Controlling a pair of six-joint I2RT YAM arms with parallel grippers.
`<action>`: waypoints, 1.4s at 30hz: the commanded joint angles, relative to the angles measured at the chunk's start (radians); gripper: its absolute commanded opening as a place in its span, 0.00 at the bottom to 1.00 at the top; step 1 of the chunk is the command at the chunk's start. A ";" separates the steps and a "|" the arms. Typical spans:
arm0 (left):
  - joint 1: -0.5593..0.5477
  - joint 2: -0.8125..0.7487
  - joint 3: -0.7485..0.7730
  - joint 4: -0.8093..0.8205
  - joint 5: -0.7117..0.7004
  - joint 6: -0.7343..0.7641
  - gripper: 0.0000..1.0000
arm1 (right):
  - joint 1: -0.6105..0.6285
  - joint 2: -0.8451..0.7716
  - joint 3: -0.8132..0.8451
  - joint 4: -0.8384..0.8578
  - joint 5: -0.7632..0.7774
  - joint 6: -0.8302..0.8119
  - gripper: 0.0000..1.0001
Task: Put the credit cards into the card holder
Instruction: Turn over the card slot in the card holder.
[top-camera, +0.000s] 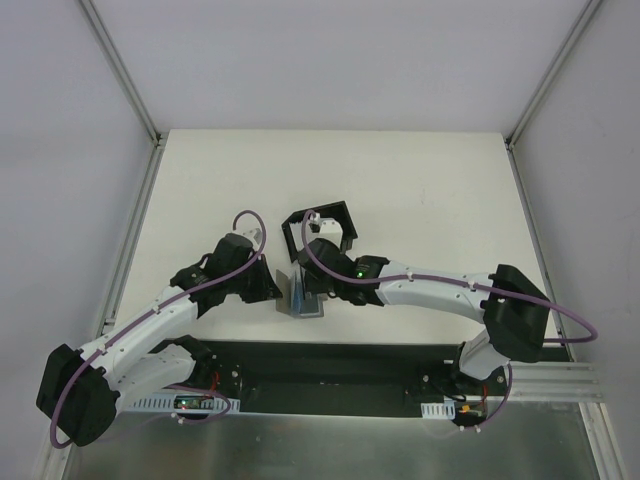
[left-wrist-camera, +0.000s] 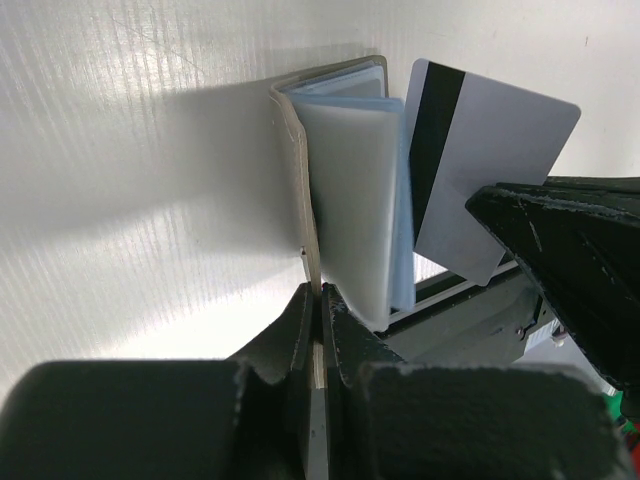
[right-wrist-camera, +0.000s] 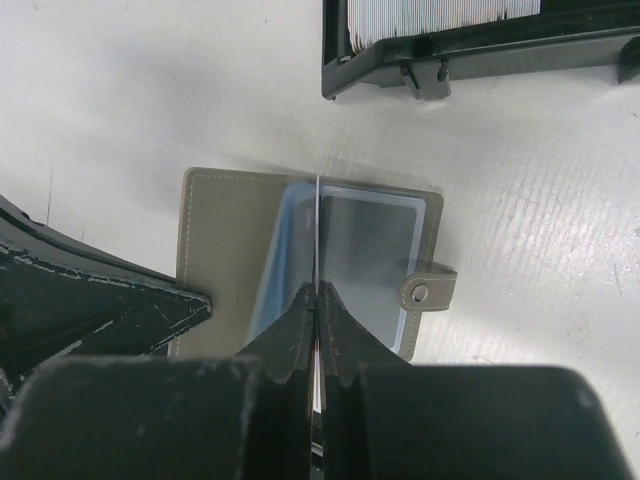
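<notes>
The left gripper (left-wrist-camera: 318, 335) pinches the wallet (left-wrist-camera: 345, 190) cover, lower centre. The right gripper (right-wrist-camera: 317, 300) clamps a card (left-wrist-camera: 495, 180) edge-on over the open wallet; the holder (right-wrist-camera: 470, 58) sits upper right

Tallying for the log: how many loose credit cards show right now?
1. The card is pinched in the right claw, held edge-on over the open grey wallet. More may be hidden in its sleeves.

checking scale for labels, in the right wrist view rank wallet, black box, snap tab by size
1. wallet
2. black box, cut off by the picture's edge, so unsure against the wallet
3. snap tab
</notes>
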 joint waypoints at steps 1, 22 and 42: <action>-0.009 -0.006 0.007 0.008 -0.003 -0.004 0.00 | 0.006 -0.029 0.029 -0.016 0.036 -0.021 0.00; -0.006 0.015 -0.111 0.008 -0.117 -0.024 0.00 | -0.028 -0.106 -0.007 -0.051 0.054 -0.020 0.00; -0.006 0.132 -0.228 0.108 -0.187 -0.054 0.00 | -0.111 -0.126 -0.180 0.090 -0.147 0.078 0.00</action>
